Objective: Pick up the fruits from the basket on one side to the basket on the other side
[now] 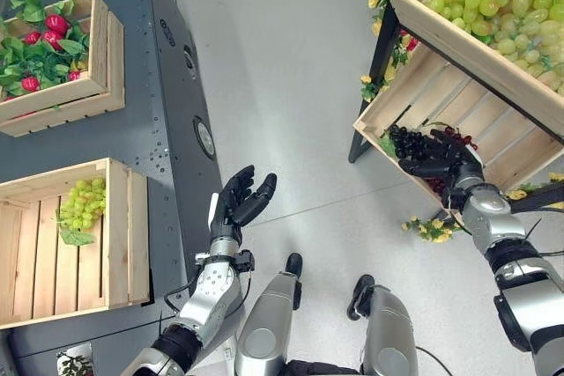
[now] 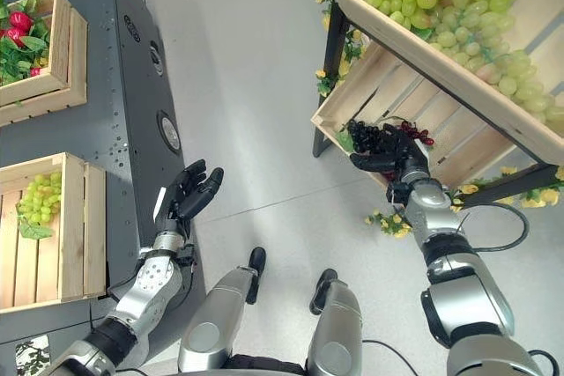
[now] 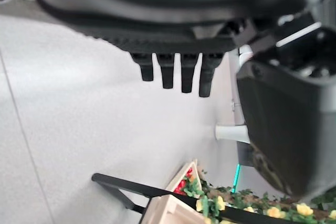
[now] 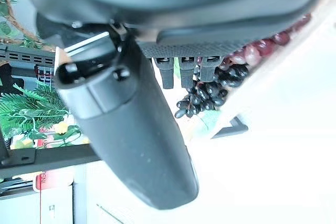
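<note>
A bunch of dark grapes (image 1: pixel 412 142) lies in the lower wooden crate (image 1: pixel 432 90) of the slanted stand on my right, with a few red grapes (image 1: pixel 455 136) beside it. My right hand (image 1: pixel 443 165) rests inside that crate against the bunch; in the right wrist view its fingers (image 4: pixel 189 66) look straight, with the dark grapes (image 4: pixel 206 94) just past them. My left hand (image 1: pixel 241 201) hovers open and empty, palm turned inward, beside the dark grey table (image 1: pixel 159 85). On that table a wooden crate (image 1: pixel 119 235) holds one bunch of green grapes (image 1: pixel 84 202).
The stand's upper crate (image 1: pixel 458 41) is heaped with green grapes (image 1: pixel 502 2). A second crate (image 1: pixel 101 68) at the table's far end holds red fruits (image 1: pixel 55 24) among leaves. Yellow flowers (image 1: pixel 427 228) trim the stand, and its black leg (image 1: pixel 359 145) reaches the grey floor.
</note>
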